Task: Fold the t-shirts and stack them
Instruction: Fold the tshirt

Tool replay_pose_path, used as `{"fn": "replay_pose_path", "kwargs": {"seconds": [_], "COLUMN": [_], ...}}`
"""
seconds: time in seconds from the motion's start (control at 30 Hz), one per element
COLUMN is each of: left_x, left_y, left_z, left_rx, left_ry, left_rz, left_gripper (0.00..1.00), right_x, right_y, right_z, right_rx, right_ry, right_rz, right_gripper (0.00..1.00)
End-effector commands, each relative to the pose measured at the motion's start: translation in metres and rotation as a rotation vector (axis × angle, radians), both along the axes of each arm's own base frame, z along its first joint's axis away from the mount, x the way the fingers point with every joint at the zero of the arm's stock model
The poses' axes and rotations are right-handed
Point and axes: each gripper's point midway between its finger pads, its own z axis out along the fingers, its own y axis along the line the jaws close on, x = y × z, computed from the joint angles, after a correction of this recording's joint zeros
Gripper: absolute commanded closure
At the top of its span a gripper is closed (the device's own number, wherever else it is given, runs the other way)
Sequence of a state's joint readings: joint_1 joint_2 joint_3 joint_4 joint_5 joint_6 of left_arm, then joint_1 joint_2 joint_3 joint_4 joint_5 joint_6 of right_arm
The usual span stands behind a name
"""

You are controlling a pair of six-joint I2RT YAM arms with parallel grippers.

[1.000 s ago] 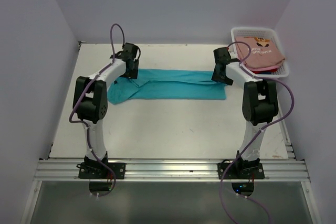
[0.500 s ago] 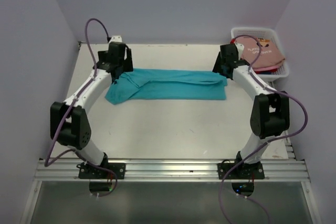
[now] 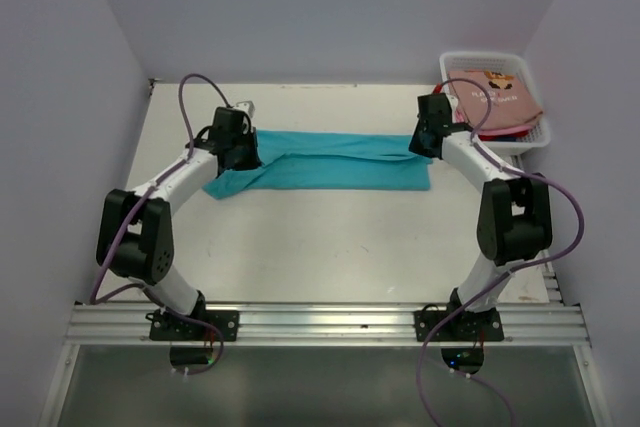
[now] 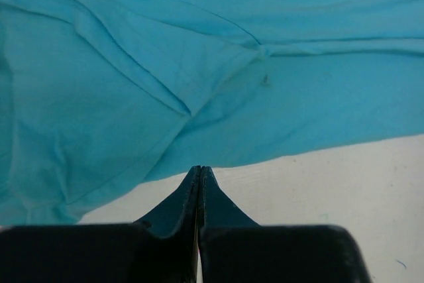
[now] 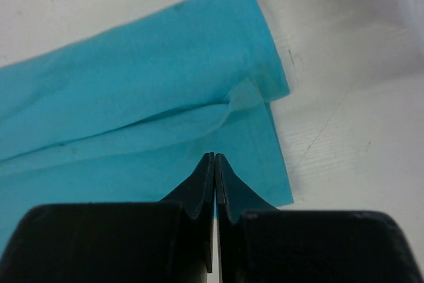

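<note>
Teal t-shirt (image 3: 340, 159) lay folded into a long strip on the worktop (image 3: 330, 247), running left-right, parallel to the far edge & closer to it than to the near edge. Its left end was wider & rumpled, w/ creases running diagonally in the left wrist view. Left gripper (image 4: 199, 171) sat at that left end, fingers pressed together, tips right at the shirt's near hem; couldn't tell if any cloth was caught btwn them. Right gripper (image 5: 214, 158) was at the strip's right end, fingers also pressed together, tips over the cloth just beside a small bunched fold near the end hem; again unclear whether cloth was pinched. White basket (image 3: 482, 55) stood in the far right corner, w/ a salmon-pink t-shirt (image 3: 495, 97) w/ dark print lying on top inside it, apart from the teal one.
</note>
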State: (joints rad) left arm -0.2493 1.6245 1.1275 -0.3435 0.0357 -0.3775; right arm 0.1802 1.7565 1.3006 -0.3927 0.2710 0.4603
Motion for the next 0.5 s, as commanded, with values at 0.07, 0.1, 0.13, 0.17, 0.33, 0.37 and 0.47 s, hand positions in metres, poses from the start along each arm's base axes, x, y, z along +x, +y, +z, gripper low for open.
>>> {"fn": "replay_pose_path", "kwargs": {"seconds": [0.07,0.1,0.13,0.17,0.33,0.37,0.47], "left_x": [0.013,0.014,0.015,0.017,0.019,0.019,0.021], "left_y": [-0.045,-0.046,-0.047,-0.048,-0.051,-0.051,-0.051], "left_z": [0.022,0.019,0.017,0.01,-0.008,-0.012,-0.019], "left_rx": [-0.197,-0.196,-0.201,-0.203,-0.217,-0.218,-0.216], "left_ry": [-0.063,-0.056,-0.05,-0.035,-0.005,0.002,0.013], "left_rz": [-0.155,-0.154,-0.158,-0.159,-0.149,-0.148,-0.145], "left_gripper": [1.0,1.0,1.0,1.0,1.0,1.0,1.0], "right_x": [-0.012,-0.012,-0.014,-0.011,-0.003,0.003,0.013], "right_y": [0.011,0.011,0.011,0.014,0.019,0.022,0.024], "right_z": [-0.018,-0.024,-0.028,-0.028,-0.05,-0.047,-0.054], "right_rx": [0.074,0.071,0.07,0.079,0.093,0.096,0.092], "right_ry": [0.046,0.065,0.085,0.087,0.143,0.138,0.155], "right_rz": [0.012,0.011,0.01,0.019,0.025,0.03,0.033], "right_gripper": [1.0,1.0,1.0,1.0,1.0,1.0,1.0]}}
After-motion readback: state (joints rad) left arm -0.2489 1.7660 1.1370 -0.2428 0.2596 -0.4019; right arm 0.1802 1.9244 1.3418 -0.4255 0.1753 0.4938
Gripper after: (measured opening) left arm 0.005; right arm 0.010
